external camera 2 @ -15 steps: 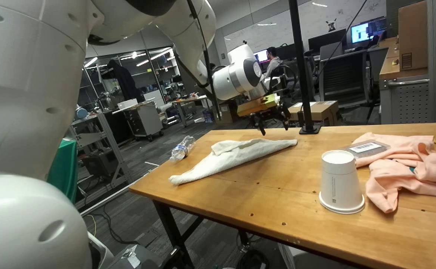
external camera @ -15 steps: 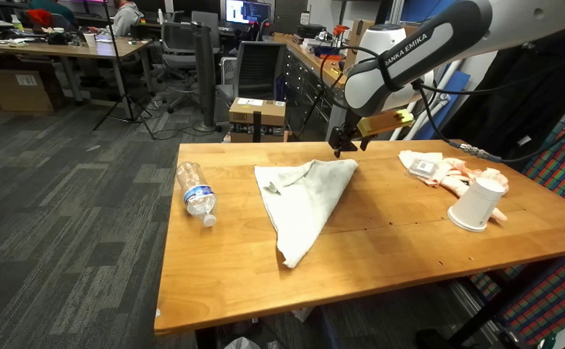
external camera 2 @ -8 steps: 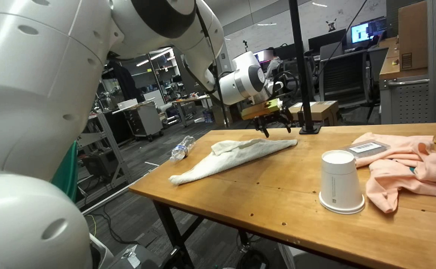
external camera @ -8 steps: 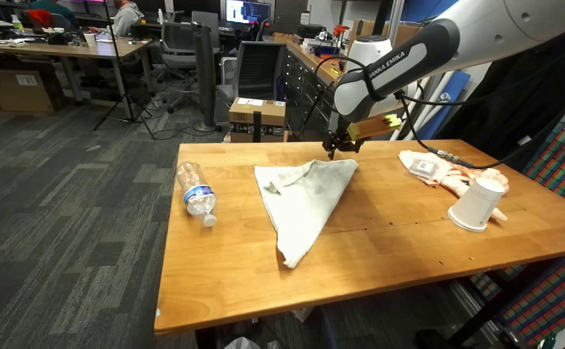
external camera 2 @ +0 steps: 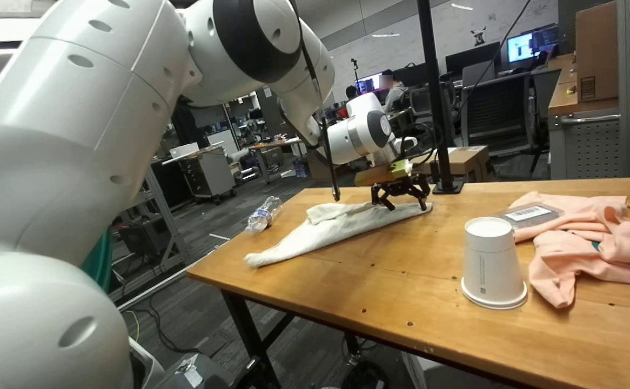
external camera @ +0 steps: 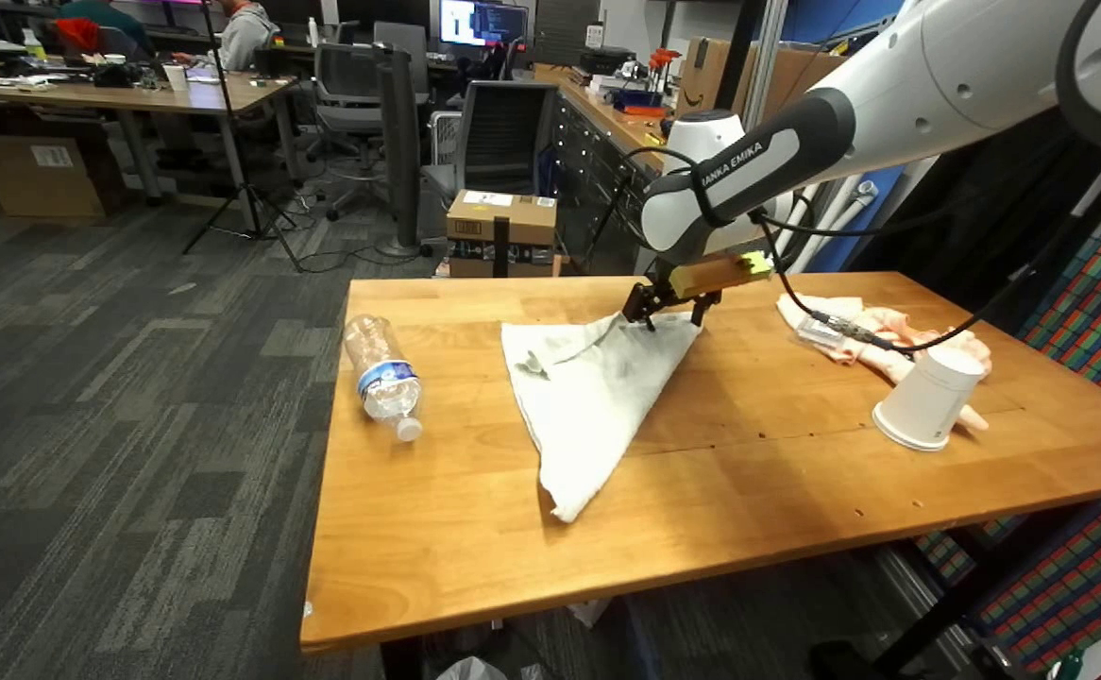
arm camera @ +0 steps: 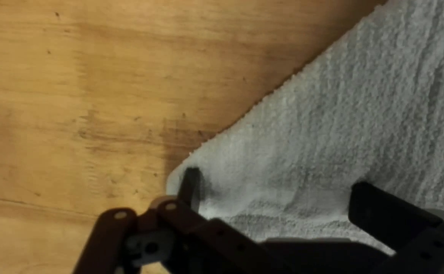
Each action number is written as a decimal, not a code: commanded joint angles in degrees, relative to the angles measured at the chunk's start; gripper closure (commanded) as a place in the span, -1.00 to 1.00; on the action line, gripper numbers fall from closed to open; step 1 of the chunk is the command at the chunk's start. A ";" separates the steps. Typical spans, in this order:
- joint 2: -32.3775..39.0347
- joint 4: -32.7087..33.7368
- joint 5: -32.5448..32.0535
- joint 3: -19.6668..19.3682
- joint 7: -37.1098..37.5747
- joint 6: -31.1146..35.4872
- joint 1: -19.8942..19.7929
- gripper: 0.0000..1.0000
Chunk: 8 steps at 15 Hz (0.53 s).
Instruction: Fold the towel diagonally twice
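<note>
Towel [external camera: 598, 401] lies as a folded triangle on the counter [external camera: 739, 510], with the bottle [external camera: 383, 378] on its side to the left in an exterior view. At the towel's right-hand corner there, the 2 fingers [arm camera: 389, 217] are spread wide, tips pointing down at the towel, which shows ungripped between them in the wrist view; whether the tips press on it I cannot tell. Further right, well apart from the towel, are the flat case [external camera 2: 531, 213], lying at least partly on the crumpled pink cloth [external camera 2: 585, 265], and the upside-down cup [external camera: 930, 399] near that cloth.
</note>
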 commanded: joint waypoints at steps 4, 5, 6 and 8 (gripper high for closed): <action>1.71 3.46 1.80 0.02 -0.28 -4.25 0.12 -0.18; 1.51 3.27 1.76 0.09 -0.37 -4.47 0.10 0.00; 1.32 3.12 1.77 0.14 -0.39 -4.77 0.10 0.14; 0.75 2.44 1.77 0.25 -0.39 -4.72 0.10 0.45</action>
